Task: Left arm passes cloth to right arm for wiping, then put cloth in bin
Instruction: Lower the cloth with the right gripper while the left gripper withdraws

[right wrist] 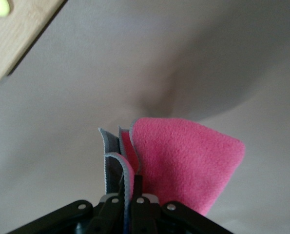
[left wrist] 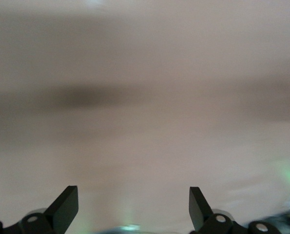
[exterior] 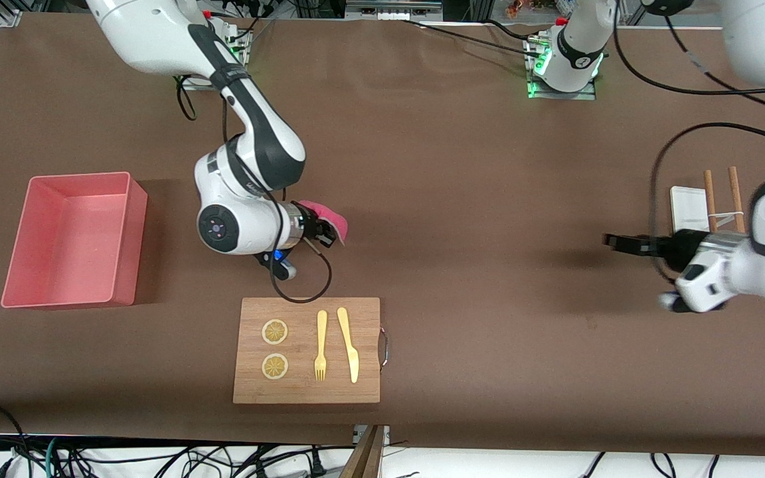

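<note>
The cloth (exterior: pixel 333 222) is a crimson-pink towel with a grey edge, and it hangs folded from my right gripper (exterior: pixel 329 236), which is shut on it. They are in the air over the brown table, between the bin (exterior: pixel 70 239) and the middle of the table. In the right wrist view the cloth (right wrist: pixel 183 161) sticks out from the right gripper (right wrist: pixel 130 195), pinched at its grey hem. My left gripper (exterior: pixel 611 241) is open and holds nothing, over the table at the left arm's end. The left wrist view shows the left gripper (left wrist: pixel 133 204) spread wide over bare table.
A wooden board (exterior: pixel 306 392) lies near the front edge of the table with two lemon slices (exterior: pixel 274 332), a yellow fork (exterior: pixel 321 345) and a yellow knife (exterior: pixel 349 345) on it. A small white tray (exterior: pixel 688 207) and two wooden sticks (exterior: pixel 721 199) lie by the left arm.
</note>
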Available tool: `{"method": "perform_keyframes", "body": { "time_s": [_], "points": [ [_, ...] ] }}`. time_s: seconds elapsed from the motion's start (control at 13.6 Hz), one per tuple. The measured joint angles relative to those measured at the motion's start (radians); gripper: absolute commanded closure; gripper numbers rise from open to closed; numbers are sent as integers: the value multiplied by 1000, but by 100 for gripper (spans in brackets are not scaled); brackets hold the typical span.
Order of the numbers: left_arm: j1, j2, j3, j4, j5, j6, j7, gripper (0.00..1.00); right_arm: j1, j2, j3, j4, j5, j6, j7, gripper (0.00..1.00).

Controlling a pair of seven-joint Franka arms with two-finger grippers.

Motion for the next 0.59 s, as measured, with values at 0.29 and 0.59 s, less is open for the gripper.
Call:
{"method": "perform_keyframes", "body": {
  "time_s": [0.29,0.59],
  "points": [
    [52,1,-8,-30,250,117,187,55,85,45,2,1,0,62,68,100],
    [50,13,-13,-100,331,135,191,100,88,97,-25,-1,-36,62,33,100]
  ]
}}
